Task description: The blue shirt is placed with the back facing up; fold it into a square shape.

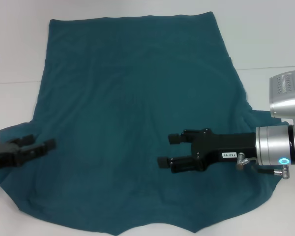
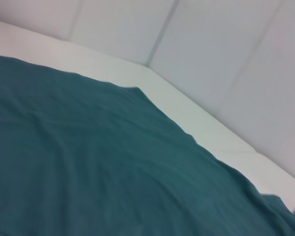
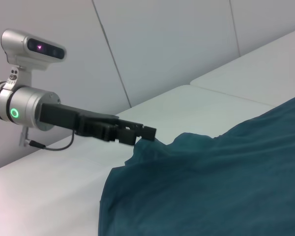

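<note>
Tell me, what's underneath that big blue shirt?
A white table shows all around the blue shirt. Whatever lies under the cloth is covered. Both grippers, left and right, are above it.

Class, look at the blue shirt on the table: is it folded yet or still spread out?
Spread out: the blue shirt lies flat in one layer, plain side up, no fold visible.

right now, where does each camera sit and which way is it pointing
Head view: on the head, looking forward and down at the blue shirt spread on the white table; left gripper and right gripper both show.
Left wrist view: low over the shirt, facing the wall; no fingers show.
Right wrist view: looks across the shirt at the left gripper.
All share the shirt.
</note>
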{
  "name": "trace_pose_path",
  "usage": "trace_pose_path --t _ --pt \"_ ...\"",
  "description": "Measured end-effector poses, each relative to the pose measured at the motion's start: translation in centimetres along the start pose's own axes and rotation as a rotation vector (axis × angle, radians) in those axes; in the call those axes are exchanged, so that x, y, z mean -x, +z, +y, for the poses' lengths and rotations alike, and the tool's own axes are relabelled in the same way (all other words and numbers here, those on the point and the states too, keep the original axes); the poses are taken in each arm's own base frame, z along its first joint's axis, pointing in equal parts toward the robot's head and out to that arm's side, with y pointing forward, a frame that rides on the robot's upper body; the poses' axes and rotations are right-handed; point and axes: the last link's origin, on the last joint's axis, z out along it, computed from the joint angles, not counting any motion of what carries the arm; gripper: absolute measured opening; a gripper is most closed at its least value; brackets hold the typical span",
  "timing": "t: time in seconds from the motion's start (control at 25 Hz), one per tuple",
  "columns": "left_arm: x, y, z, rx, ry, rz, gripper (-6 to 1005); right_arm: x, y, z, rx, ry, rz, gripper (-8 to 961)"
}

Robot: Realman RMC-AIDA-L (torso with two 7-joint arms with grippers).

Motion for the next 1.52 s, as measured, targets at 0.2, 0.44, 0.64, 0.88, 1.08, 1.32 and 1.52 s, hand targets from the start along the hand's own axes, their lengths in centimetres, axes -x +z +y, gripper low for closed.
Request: trace_pose_path --t 0.2,0.44,0.64,0.88,1.08,1.32,1.52 --pt "-0.2 -1.3 -1.2 -0.068 -0.052 0.015 893 0.2 0.1 0.0 0.0 -0.001 -0.006 914" --pt "0.3 -2.5 -3.1 -0.2 -0.107 0.03 885 0.3 0.1 0.0 -0.001 -0.002 -0.009 914" --pt "0.8 -3.2 -4.4 -0.301 -0.132 0.041 880 0.3 0.1 -0.1 -0.004 -0.001 -0.01 914" --pt "1.2 -3.5 -5.1 -0.355 -0.13 0.016 872 0.4 0.0 -0.2 -0.01 0.002 -0.019 914" --pt "1.5 -3.5 -5.1 -0.359 -0.123 -0.013 867 0.4 0.0 -0.2 -0.01 0.003 -0.021 913" --pt "1.9 -2.9 -4.9 -0.344 -0.106 -0.059 859 0.5 0.0 -0.2 -0.013 0.008 -0.026 913" --pt "1.8 -2.6 -4.7 -0.335 -0.102 -0.064 853 0.6 -0.2 -0.4 -0.021 0.017 -0.036 913"
